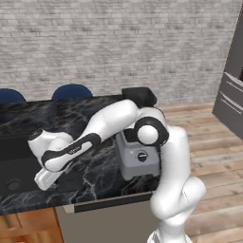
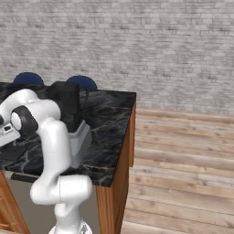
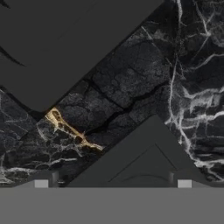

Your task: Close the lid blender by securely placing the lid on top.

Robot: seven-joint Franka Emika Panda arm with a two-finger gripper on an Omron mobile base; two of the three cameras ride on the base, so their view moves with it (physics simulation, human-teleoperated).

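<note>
The lid (image 3: 148,162), a flat dark grey square turned corner-up, lies on the black marble counter (image 3: 131,87) at the bottom of the hand view. My gripper (image 3: 112,184) is open just above it, with one fingertip (image 3: 41,183) and the other (image 3: 184,183) standing wide apart on either side of the lid. From the left base view, my gripper (image 1: 42,181) hangs low over the counter beside the sink. The blender (image 1: 138,162), a light grey base with a round black knob, stands to the right, and its black jar (image 1: 138,95) is partly hidden behind my arm. The blender (image 2: 80,139) also rises behind my arm from the other side.
A dark sink basin (image 1: 16,159) is set into the counter left of my hand and fills the upper-left corner (image 3: 43,39). Two blue chair backs (image 1: 71,91) stand behind the counter. The counter ends at its right edge (image 2: 131,132) over a wooden floor.
</note>
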